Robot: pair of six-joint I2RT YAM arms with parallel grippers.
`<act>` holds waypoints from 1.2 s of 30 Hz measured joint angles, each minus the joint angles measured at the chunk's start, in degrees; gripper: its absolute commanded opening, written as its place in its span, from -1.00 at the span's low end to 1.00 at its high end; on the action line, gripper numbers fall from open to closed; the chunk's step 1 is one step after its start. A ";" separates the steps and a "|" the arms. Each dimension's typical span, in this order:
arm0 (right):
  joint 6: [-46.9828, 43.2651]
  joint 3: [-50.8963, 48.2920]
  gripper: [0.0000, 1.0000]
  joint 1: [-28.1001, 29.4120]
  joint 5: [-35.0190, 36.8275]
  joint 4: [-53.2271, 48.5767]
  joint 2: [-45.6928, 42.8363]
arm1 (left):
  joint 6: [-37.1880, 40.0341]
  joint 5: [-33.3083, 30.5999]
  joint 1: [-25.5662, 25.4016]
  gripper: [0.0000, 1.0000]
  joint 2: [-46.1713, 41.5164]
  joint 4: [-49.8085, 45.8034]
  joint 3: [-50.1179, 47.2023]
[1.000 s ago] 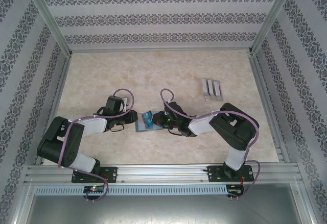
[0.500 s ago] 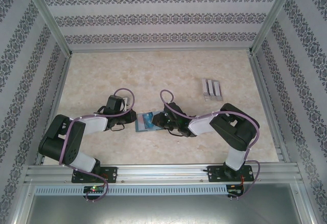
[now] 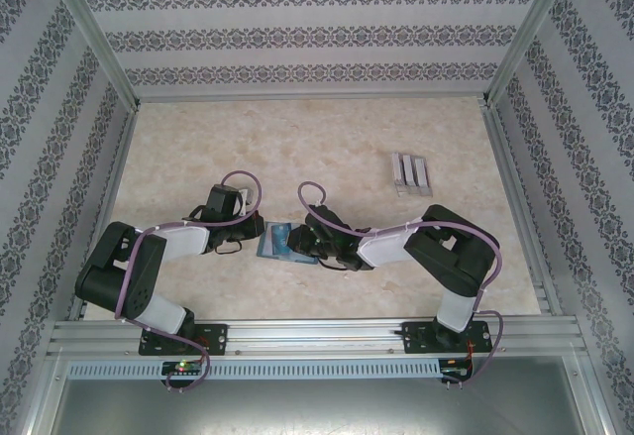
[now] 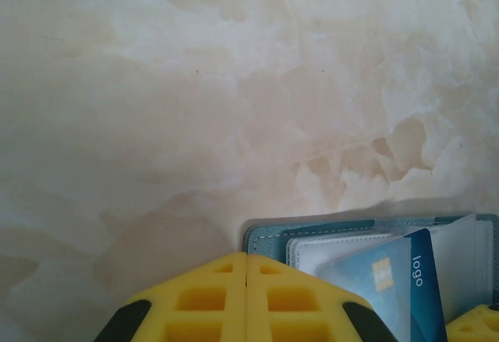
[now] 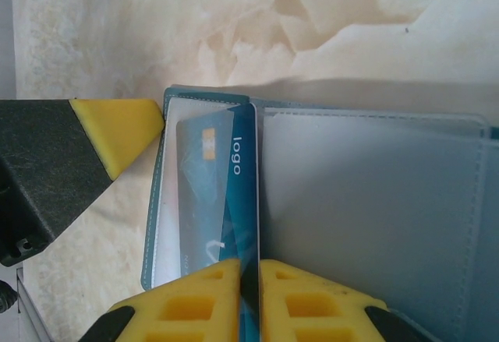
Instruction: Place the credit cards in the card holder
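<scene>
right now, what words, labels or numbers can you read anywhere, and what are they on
"logo": white letters along one edge of the blue card, at the open card holder.
Faint white marks lower on the same card: too blurred to read.
No other text can be read.

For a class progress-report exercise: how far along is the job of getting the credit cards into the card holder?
Done: the card holder lies open on the table. In hand: the right gripper, jaws shut on a blue card, holds it among the holder's leaves. The left gripper rests shut at the holder's corner. Left: seat and release this card.
</scene>
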 measured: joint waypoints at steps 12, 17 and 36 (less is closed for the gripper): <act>2.05 0.02 -1.00 0.39 1.55 -1.40 -0.85 | -0.87 -0.24 -0.02 -1.00 0.00 -0.28 0.13; 5.05 0.00 -1.00 1.25 4.48 -1.36 -0.85 | -2.40 -0.94 -0.04 -1.00 -0.17 -0.87 0.13; 10.21 3.34 -0.53 4.13 7.17 0.09 2.84 | -3.93 -1.75 -0.28 -1.00 0.04 -1.14 0.37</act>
